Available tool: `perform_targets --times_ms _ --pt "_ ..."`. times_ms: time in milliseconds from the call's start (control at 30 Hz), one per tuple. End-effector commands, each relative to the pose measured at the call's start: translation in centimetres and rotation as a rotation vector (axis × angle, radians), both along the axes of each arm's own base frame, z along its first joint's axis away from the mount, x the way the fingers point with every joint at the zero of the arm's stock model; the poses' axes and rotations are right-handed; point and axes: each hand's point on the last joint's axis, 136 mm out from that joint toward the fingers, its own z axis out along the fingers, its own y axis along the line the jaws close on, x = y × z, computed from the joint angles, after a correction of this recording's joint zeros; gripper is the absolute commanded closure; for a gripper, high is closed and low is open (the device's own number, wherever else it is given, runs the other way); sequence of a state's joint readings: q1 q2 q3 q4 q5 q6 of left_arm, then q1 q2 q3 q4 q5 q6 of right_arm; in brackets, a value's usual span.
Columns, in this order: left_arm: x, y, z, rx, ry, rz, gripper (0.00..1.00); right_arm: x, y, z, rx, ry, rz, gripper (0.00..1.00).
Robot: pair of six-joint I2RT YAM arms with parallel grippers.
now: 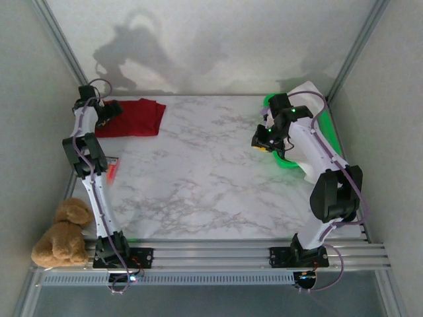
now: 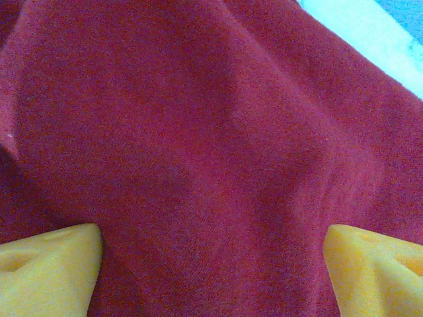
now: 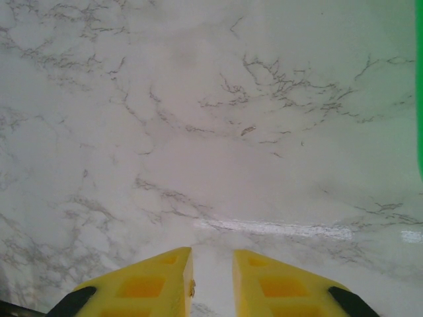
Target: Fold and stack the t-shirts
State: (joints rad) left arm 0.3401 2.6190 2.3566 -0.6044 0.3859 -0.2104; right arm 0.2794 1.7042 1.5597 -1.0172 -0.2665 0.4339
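A deep red t-shirt (image 1: 135, 117) lies folded at the far left of the marble table (image 1: 198, 178). My left gripper (image 1: 106, 115) hovers low over its left part, open wide. In the left wrist view the red cloth (image 2: 211, 132) spreads beneath the left gripper (image 2: 213, 231), and nothing is pinched between the yellow fingertips (image 2: 59, 264). A white t-shirt (image 1: 309, 91) lies in the green basket (image 1: 285, 163) at the right, partly hidden by my right arm. My right gripper (image 1: 263, 142) hangs at the basket's left edge; its fingers (image 3: 165, 277) stand a narrow gap apart over bare marble, so the right gripper (image 3: 211, 254) holds nothing.
A tan teddy bear (image 1: 63, 231) sits off the table's near left corner. A small red item (image 1: 112, 170) lies beside the left arm. The basket's green wall (image 3: 420, 79) shows at the right edge of the right wrist view. Frame posts rise at the back corners.
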Motion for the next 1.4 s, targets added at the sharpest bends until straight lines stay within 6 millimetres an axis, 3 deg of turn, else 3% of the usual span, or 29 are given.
perform_targets --times_ms 0,133,200,333,400,500,633,767,833,933,1033,1133,1367 --pt "0.3 -2.3 -1.8 -0.087 0.021 -0.049 0.13 0.0 0.2 0.4 0.012 0.01 -0.001 0.76" --pt "1.0 -3.2 0.8 -0.112 -0.041 -0.075 0.09 0.1 0.2 0.8 0.019 -0.007 -0.004 0.75" --pt "1.0 -3.1 3.3 -0.091 -0.085 -0.068 0.06 0.1 0.3 0.9 0.027 -0.022 -0.002 0.69" --pt "-0.4 -2.6 10.3 -0.025 -0.218 -0.013 0.03 0.2 0.4 0.9 0.03 -0.04 0.002 0.61" --pt "-1.7 -2.3 13.9 0.015 -0.277 0.014 0.01 0.3 0.3 1.1 0.025 -0.053 0.007 0.58" --pt "-4.2 -2.6 19.1 0.068 -0.356 0.039 0.0 0.6 0.1 1.6 0.018 -0.082 0.008 0.43" --pt "-7.9 -3.9 25.3 0.117 -0.473 0.053 0.0 0.9 0.0 2.3 0.026 -0.14 0.01 0.01" --pt "-12.3 -6.7 28.4 0.189 -0.596 0.069 0.0 1.4 -0.6 2.0 -0.001 -0.189 -0.001 0.01" --pt "-15.1 -8.7 28.8 0.268 -0.658 0.077 0.0 1.8 -1.5 1.8 -0.051 -0.238 -0.016 0.01" --pt "-19.1 -12.4 27.3 0.35 -0.773 0.048 0.0 2.7 -4.0 1.4 -0.177 -0.336 -0.066 0.01" --pt "-23.4 -14.6 26.0 0.484 -0.912 0.023 0.0 3.7 -6.3 1.1 -0.304 -0.487 -0.094 0.01" --pt "-25.9 -14.2 24.4 0.524 -0.927 0.06 0.0 4.0 -7.8 0.8 -0.394 -0.661 -0.078 0.01" --pt "-27.3 -13.3 20.2 0.531 -0.88 0.102 0.0 4.3 -9.8 -0.2 -0.514 -0.879 -0.099 0.01"
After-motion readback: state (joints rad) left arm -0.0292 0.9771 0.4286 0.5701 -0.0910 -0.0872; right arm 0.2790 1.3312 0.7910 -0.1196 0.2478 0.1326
